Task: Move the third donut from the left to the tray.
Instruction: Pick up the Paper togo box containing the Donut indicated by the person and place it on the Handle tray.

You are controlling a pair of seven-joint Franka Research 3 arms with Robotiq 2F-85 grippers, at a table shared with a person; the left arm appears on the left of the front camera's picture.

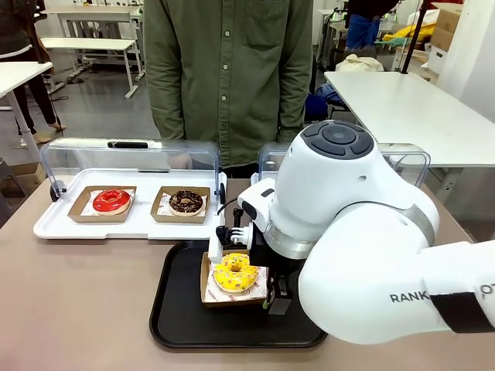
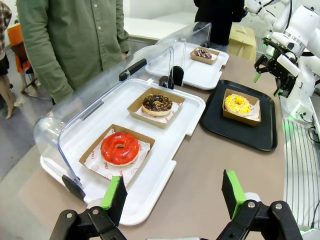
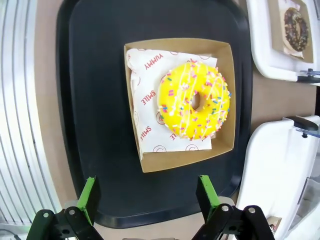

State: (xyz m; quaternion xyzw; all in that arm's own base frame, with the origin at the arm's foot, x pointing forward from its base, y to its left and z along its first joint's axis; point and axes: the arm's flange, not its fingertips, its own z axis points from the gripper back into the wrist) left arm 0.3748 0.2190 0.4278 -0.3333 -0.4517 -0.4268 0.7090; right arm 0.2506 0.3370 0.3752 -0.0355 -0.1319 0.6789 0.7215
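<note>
yellow donut (image 3: 194, 100) in holder on black tray (image 3: 90, 90), right claw (image 3: 147, 197) open above

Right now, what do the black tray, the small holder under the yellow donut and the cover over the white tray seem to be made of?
The black tray: probably plastic, smooth with a dull sheen, rounded corners and a moulded low rim.
The holder: looks like brown cardboard, matte, with folded walls; a printed white paper sheet lines it under the yellow donut.
The cover: clear, glossy plastic by its look; you see through it.
</note>
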